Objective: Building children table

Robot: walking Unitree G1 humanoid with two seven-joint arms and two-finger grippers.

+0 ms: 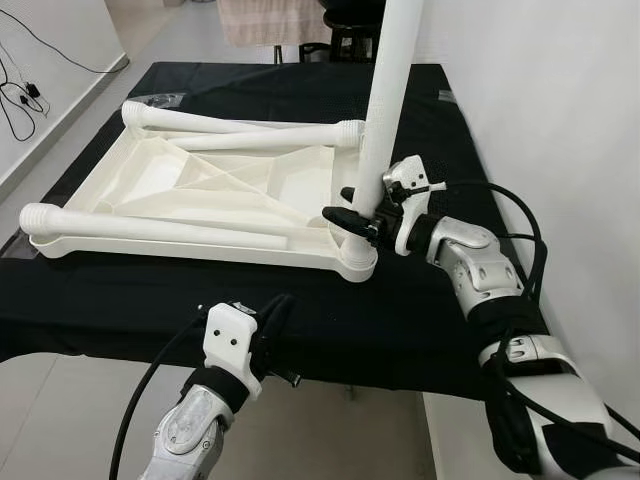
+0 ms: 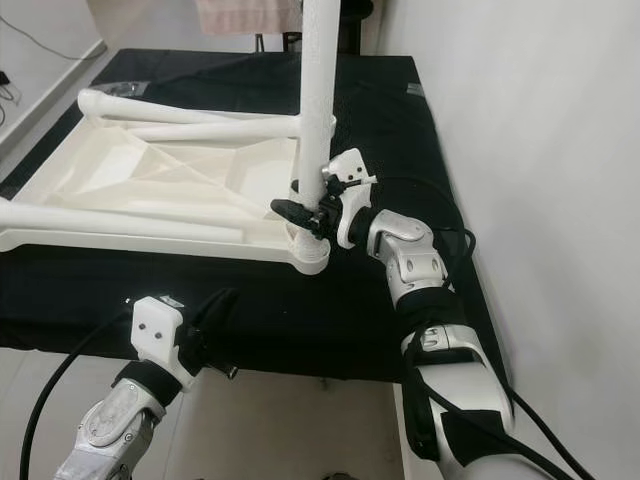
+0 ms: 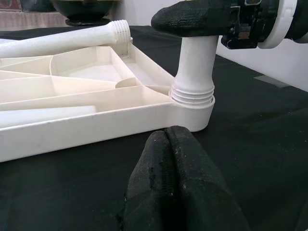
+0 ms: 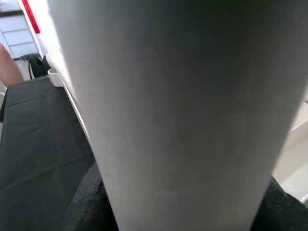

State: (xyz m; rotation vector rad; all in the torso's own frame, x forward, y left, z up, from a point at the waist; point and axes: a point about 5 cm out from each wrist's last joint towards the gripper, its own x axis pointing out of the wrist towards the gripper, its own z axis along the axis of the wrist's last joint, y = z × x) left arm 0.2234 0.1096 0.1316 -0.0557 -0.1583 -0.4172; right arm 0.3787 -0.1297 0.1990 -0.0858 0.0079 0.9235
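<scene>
A white plastic tabletop [image 1: 180, 180] lies upside down on the black cloth. One white leg [image 1: 385, 110] stands upright in its near right corner socket [image 3: 192, 98]. My right gripper [image 1: 358, 220] is shut on that leg just above the socket. Loose white legs [image 1: 150, 228] lie across the tabletop; one has a threaded end [image 3: 120, 30]. My left gripper [image 1: 275, 312] is shut and empty at the table's front edge, its fingertips [image 3: 168, 144] pointing at the socket corner.
The black-covered table [image 1: 420, 310] stands against a white wall [image 1: 560, 90] on the right. Cables [image 1: 15, 95] hang against the wall at far left. A dark stool [image 1: 355, 35] and hanging cloth sit beyond the far edge.
</scene>
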